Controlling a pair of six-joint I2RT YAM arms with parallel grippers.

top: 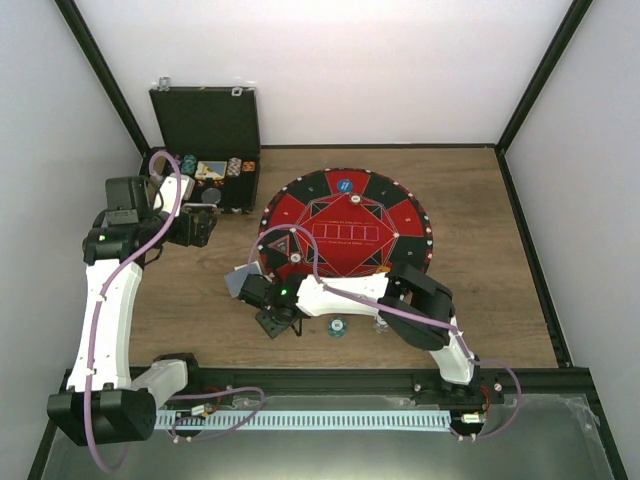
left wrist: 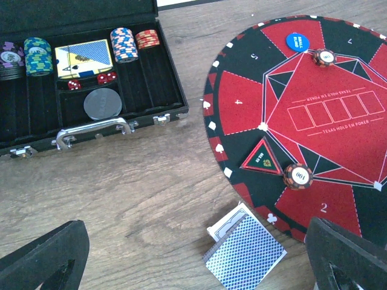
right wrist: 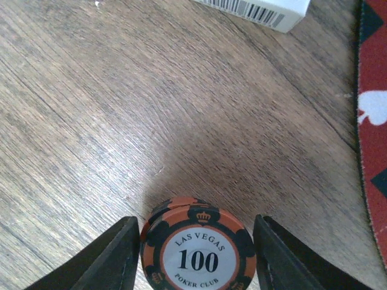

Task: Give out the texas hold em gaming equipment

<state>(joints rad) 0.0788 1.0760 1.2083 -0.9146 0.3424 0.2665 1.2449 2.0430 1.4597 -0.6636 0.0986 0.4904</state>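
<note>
My right gripper [right wrist: 196, 241] is closing on a small stack of orange-and-black "100" poker chips [right wrist: 198, 244], low over the wood; in the top view it [top: 272, 322] sits left of the round mat's near edge. My left gripper [left wrist: 199, 248] is wide open and empty, above the table between the case and the mat. Grey-blue-backed cards [left wrist: 245, 254] lie on a white card, just off the mat; they also show in the top view [top: 238, 282]. A blue disc [left wrist: 297, 41] and two orange chips [left wrist: 298, 176] lie on the red-and-black mat [left wrist: 242, 109]. A teal chip [top: 338, 327] lies under the right arm.
The open black case [left wrist: 151, 103] at the back left holds chip stacks [left wrist: 124, 43], a card deck [left wrist: 83, 57], red dice and a dark disc. A triangular marker [left wrist: 265, 158] lies on the mat. A white barcoded box edge [right wrist: 260, 9] is ahead of the right gripper.
</note>
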